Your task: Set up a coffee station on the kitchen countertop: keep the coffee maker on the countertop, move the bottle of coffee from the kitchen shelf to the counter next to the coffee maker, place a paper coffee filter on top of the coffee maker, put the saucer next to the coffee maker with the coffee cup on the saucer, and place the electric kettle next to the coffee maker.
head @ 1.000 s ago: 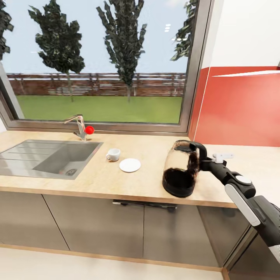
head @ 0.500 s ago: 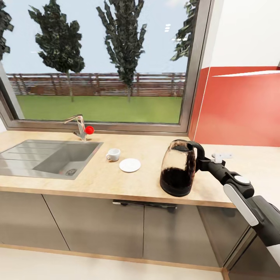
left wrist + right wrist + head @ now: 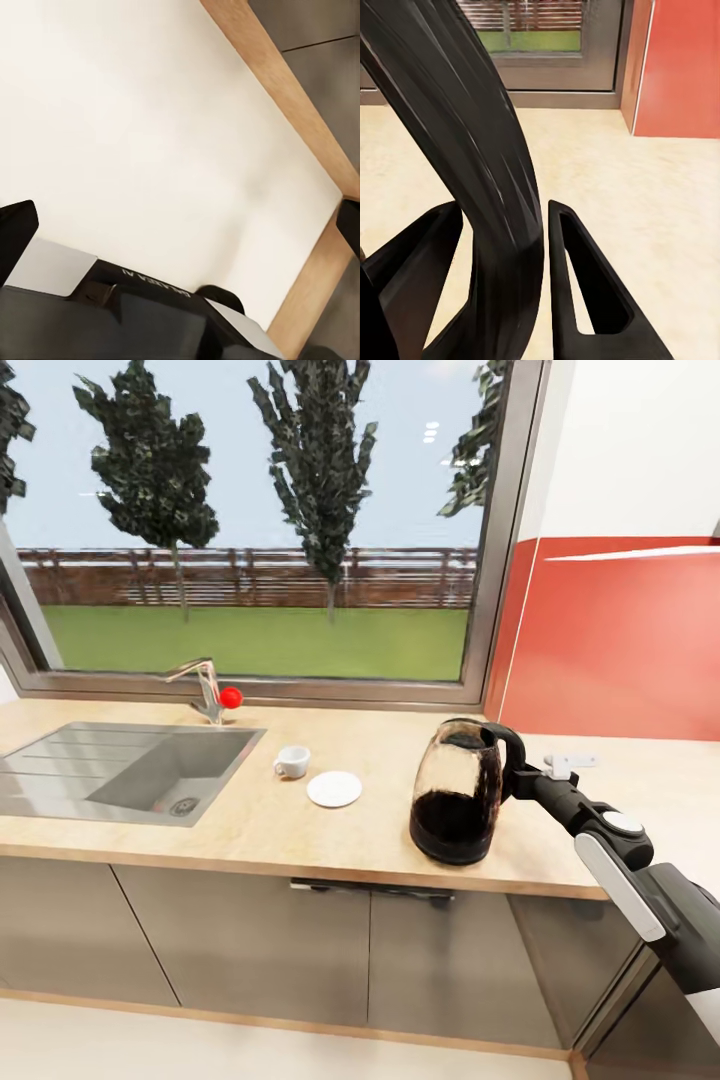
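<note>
The clear glass electric kettle (image 3: 455, 790) stands upright on the light wood countertop (image 3: 390, 735), near its front edge. My right gripper (image 3: 516, 780) is shut on the kettle's black handle (image 3: 472, 150), which runs between the two fingers (image 3: 585, 292) in the right wrist view. To the kettle's left lie the white saucer (image 3: 334, 789) and the white coffee cup (image 3: 291, 761), side by side and apart. My left gripper (image 3: 182, 229) hangs open over pale floor. The coffee maker, the bottle of coffee and the black shelf are out of view.
A steel sink (image 3: 60, 765) with a faucet (image 3: 205, 690) takes up the counter's left part. A small white part of my right arm shows near the gripper. A red wall panel (image 3: 620, 640) stands at the right and a window behind.
The kettle has shifted slightly left with my right gripper and gone from tilted to upright. The cup and saucer have stayed put.
</note>
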